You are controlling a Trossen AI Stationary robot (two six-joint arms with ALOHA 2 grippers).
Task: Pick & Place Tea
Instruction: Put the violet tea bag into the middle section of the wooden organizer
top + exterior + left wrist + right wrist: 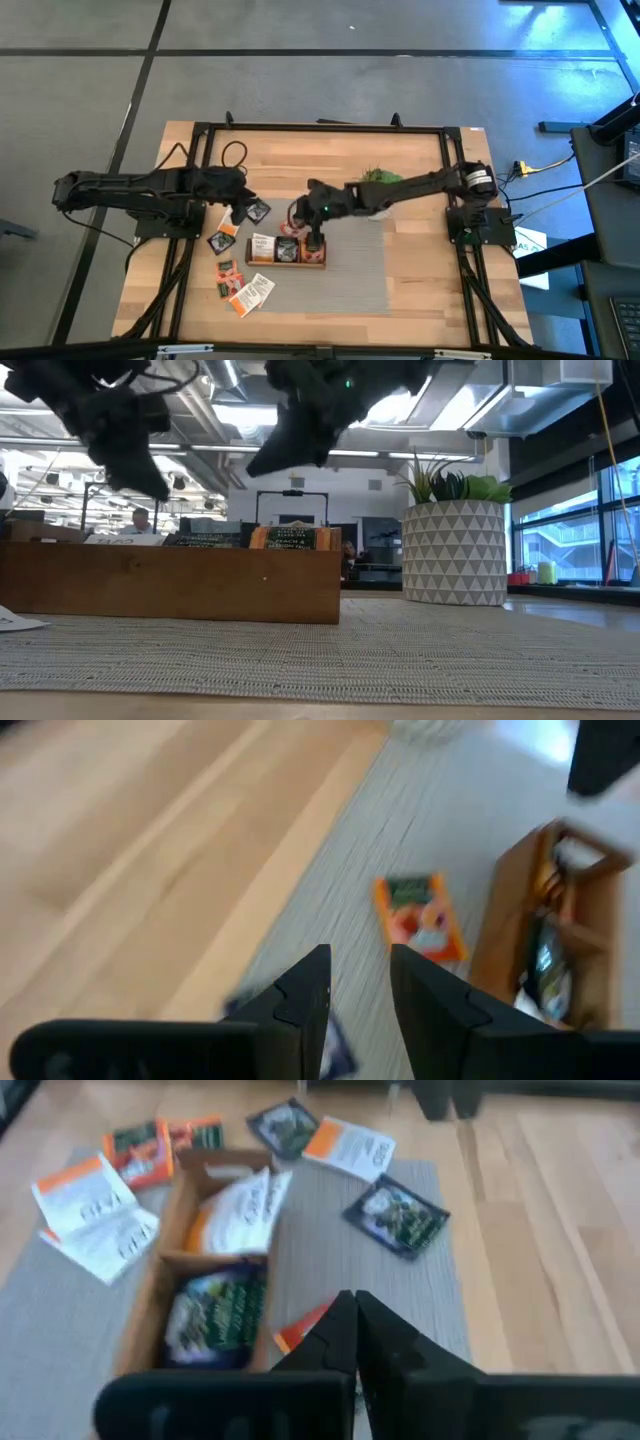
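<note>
The wooden tray lies on the grey mat. It holds a white tea sachet, a dark one and an orange one. More tea lies loose on the mat: dark sachets, white-and-orange ones and red-orange ones. My right gripper hangs shut and empty above the tray's right end. My left gripper is open above the mat left of the tray, over a dark sachet and short of an orange one.
A green plant in a white patterned pot stands on the table behind the right arm. Bare wood lies to the right of the mat and along the far edge.
</note>
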